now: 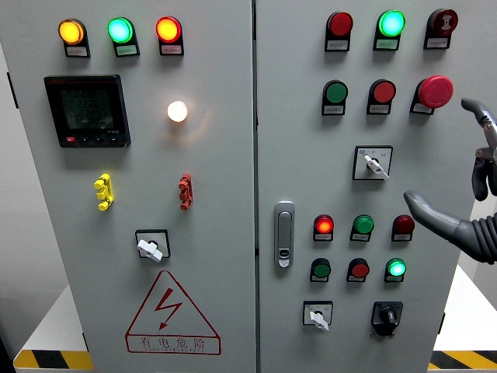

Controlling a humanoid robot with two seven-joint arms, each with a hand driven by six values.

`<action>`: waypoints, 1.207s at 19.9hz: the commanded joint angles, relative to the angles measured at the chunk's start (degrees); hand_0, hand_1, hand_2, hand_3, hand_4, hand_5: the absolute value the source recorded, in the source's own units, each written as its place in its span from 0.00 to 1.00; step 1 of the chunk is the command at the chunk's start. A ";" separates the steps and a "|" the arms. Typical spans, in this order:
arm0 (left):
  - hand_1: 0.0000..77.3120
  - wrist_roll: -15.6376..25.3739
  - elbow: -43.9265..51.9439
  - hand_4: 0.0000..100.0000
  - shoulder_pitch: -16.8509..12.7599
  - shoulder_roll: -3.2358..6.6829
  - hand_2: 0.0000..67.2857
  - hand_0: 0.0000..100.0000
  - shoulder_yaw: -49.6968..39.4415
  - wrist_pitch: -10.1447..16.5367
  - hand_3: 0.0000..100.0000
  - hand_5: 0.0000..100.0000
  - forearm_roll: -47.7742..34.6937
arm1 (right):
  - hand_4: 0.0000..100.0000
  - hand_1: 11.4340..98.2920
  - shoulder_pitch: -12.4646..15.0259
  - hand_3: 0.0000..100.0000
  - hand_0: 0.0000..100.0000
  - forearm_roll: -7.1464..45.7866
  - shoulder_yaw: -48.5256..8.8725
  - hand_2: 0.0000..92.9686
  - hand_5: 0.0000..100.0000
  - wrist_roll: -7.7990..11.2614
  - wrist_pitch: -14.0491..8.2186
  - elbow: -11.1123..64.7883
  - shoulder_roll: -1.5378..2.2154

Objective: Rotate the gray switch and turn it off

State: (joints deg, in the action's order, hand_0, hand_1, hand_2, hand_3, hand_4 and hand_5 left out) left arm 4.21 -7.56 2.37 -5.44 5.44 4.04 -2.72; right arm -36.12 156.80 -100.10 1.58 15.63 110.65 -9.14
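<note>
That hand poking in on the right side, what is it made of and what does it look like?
Only the right hand shows, partly cut off by the picture's edge. Its fingers are smooth, dark grey and tapered, like moulded plastic or rubber. Higher up, one finger has a silvery metal joint. No cables or markings are visible, but a dark ribbed sleeve is.

My right hand (pixel 474 194) is cut off by the right edge, arm mostly out of frame. Label print under the indicator lamps (pixel 118 30) is too small to read. I can't make out the meter display (pixel 86 110) digits, too blurry.
</note>
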 commanded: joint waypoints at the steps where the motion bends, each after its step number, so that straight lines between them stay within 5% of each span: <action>1: 0.00 0.01 0.00 0.08 0.00 -0.01 0.20 0.89 0.01 0.00 0.19 0.11 0.00 | 1.00 0.32 0.00 1.00 0.00 0.00 -0.01 0.07 1.00 0.00 0.01 -0.09 0.00; 12: 0.00 0.01 0.00 0.08 0.00 -0.01 0.20 0.89 0.00 0.00 0.19 0.11 0.00 | 1.00 0.32 -0.70 1.00 0.00 -0.26 -0.18 0.10 1.00 -1.31 0.01 -0.70 -0.09; 16: 0.00 0.01 0.00 0.08 0.00 -0.01 0.20 0.89 -0.08 0.00 0.19 0.11 0.08 | 1.00 0.31 -1.32 1.00 0.00 -0.44 -0.10 0.35 1.00 -2.02 0.01 -1.58 -0.09; 24: 0.00 0.01 0.00 0.08 0.00 -0.01 0.20 0.89 0.01 0.00 0.19 0.11 0.00 | 1.00 0.29 -2.90 1.00 0.00 -1.57 0.52 0.62 1.00 -5.62 -0.43 -3.95 0.00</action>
State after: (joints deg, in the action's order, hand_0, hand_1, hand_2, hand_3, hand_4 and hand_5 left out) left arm 4.22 -7.56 2.37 -5.45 5.43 4.04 -2.67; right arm -38.68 155.85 -99.72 -3.30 15.35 107.13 -9.17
